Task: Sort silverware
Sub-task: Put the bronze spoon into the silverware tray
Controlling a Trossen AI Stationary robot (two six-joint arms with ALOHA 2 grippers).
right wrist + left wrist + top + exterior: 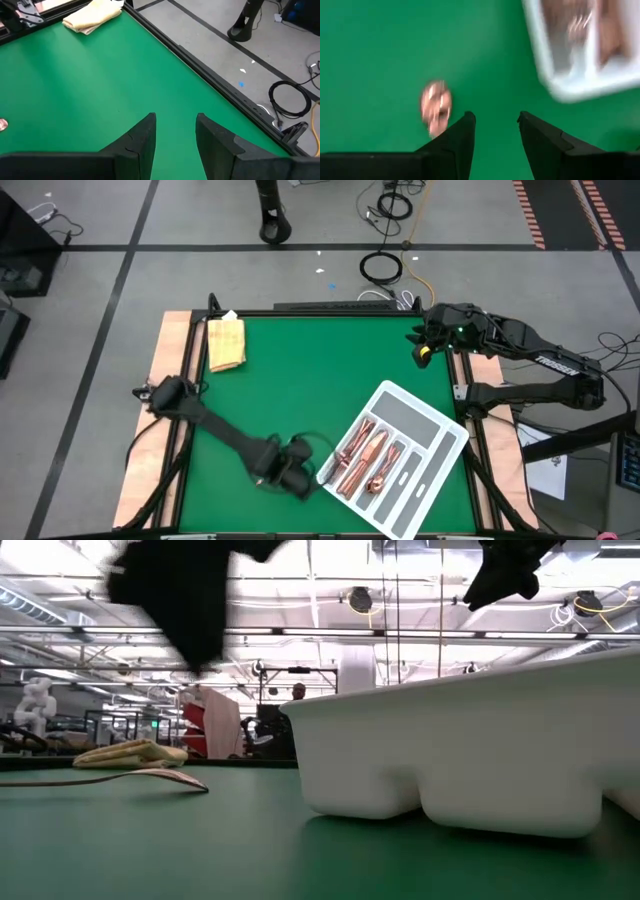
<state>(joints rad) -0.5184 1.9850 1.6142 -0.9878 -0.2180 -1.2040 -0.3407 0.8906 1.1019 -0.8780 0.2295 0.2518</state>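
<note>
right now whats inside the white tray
Copper silverware fills the compartments at one side of the tray; the others look empty. The left gripper hovers open beside it, over a spoon on the mat.

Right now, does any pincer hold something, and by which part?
Nothing is held. The left pincer is open above a spoon beside the tray; the right pincer is open, empty.

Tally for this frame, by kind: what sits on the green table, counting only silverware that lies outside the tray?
Divided tray: 1
Folded yellow cloth: 1
Loose copper piece outside the tray: 1
Total: 3
The copper pieces inside the tray overlap and are left uncounted.
</note>
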